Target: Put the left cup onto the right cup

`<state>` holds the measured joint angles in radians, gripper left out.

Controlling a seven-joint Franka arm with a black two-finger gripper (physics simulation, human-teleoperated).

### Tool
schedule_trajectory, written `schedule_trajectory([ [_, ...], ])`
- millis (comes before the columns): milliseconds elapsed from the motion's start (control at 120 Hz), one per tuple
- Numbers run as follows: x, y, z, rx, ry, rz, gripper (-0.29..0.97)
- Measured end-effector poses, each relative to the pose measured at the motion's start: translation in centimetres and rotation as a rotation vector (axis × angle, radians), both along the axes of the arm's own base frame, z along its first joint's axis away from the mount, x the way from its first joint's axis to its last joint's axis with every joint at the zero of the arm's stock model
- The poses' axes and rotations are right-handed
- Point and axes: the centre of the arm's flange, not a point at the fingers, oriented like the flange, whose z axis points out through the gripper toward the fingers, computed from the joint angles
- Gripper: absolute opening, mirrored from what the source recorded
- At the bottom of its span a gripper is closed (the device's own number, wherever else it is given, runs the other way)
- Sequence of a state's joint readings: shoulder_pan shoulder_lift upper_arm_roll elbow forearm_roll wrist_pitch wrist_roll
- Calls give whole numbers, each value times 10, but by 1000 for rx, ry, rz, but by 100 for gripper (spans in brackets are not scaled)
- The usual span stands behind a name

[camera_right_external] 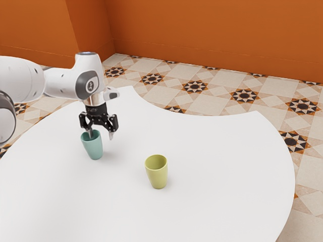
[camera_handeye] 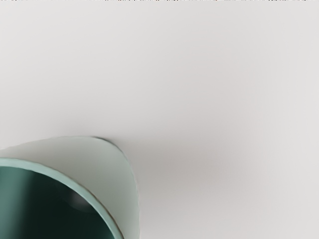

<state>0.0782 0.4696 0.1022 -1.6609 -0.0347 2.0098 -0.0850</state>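
Upright on the white table [camera_right_external: 217, 166] stands a teal cup [camera_right_external: 93, 147], toward the exterior view's left. A yellow-green cup [camera_right_external: 157, 172], also upright, is to its right and a little nearer the front. My gripper [camera_right_external: 100, 133] hangs over the teal cup, open. One finger dips inside the cup's mouth, and the other sits outside its right rim, apart from the wall. In the wrist view the teal cup [camera_handeye: 102, 162] lies close under my hand, with its dark inside showing.
The round table's far edge curves behind the arm, with patterned floor tiles [camera_right_external: 227, 93] and an orange wall [camera_right_external: 212, 25] beyond it. White tabletop lies between the two cups and to the exterior view's right.
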Motion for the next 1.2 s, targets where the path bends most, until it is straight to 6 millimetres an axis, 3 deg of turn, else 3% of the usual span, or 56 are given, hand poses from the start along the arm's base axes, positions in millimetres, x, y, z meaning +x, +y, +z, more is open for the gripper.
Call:
schedule_trajectory([
  [433,1,1,-4,-3,3,-1,53],
  [1200,-1,6,-4,-27,8,9,11],
])
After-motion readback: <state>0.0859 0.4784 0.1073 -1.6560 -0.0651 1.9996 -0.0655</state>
